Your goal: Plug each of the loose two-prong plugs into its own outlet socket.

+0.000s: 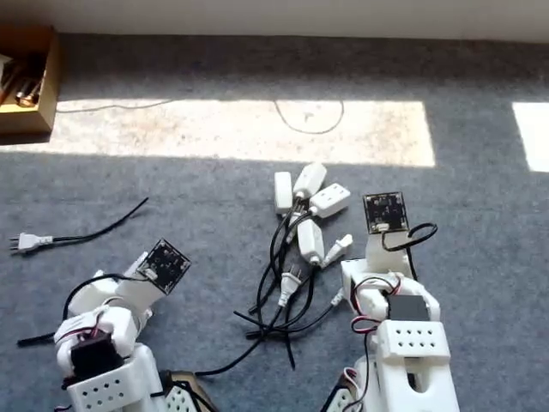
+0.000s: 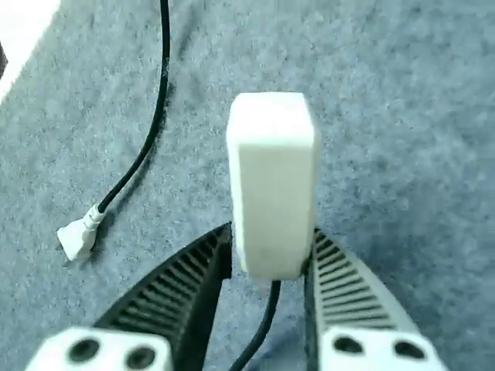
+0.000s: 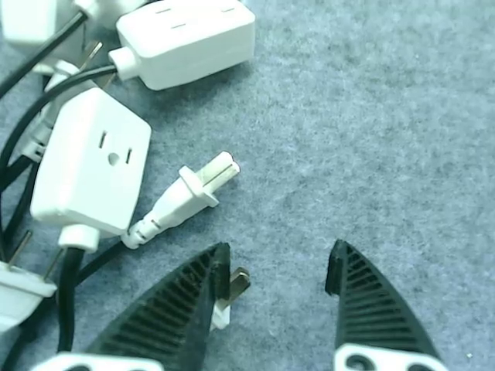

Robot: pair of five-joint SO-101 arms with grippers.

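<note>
Carpeted indoor room, likely home or office, grey carpet point(image 1: 480, 257), sunlit patch point(image 1: 257, 133), wooden box point(image 1: 33, 86).

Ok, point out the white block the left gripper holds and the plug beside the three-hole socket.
white block point(image 2: 271, 185), left wrist view, its broad face.
plug point(image 3: 192, 192), right wrist view, its white body.

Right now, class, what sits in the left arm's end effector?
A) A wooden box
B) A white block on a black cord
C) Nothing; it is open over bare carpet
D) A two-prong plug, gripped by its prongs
B: in the left wrist view, the left end effector is shut on the white block, and its black cord runs out below between the fingers.
</note>
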